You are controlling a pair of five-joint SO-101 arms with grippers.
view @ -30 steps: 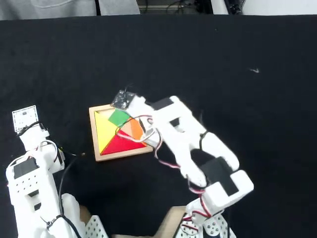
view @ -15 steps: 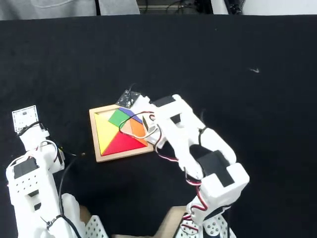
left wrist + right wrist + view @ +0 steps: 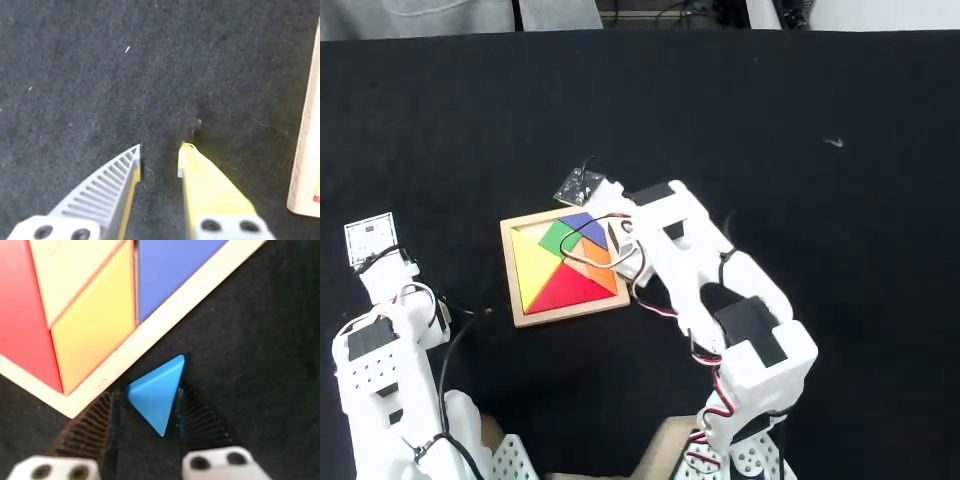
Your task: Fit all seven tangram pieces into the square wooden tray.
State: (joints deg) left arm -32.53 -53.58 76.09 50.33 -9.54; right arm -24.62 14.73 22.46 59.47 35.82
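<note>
Covering the whole scene, the black desk [image 3: 820, 200] carries the work. The right arm [image 3: 720, 300] stretches from the near edge up to the tray's right corner. The left arm [image 3: 380, 340] stands at the near left, well apart from the tray.

The square wooden tray [image 3: 512, 270] lies turned slightly on the desk, left of centre. Inside it, a yellow triangle [image 3: 530, 265] fills the left side and a red triangle [image 3: 570, 290] fills the near side, the two meeting along a diagonal. A green piece [image 3: 557, 237] sits toward the far edge, with a violet-blue piece [image 3: 582, 222] beside it at the far corner. An orange piece [image 3: 595, 255] lies between these and the red triangle. In the right wrist view a pale patch [image 3: 75, 270] shows between red and orange.

The right claw [image 3: 147, 397] is clenched on a light-blue triangle [image 3: 157, 392], which hangs just outside the tray's rim with one tip pointing toward it. Whether it touches the cloth cannot be told.

The left claw [image 3: 161, 147] hangs over bare desk with its fingers parted and nothing between them, the tray's edge off to one side.
</note>
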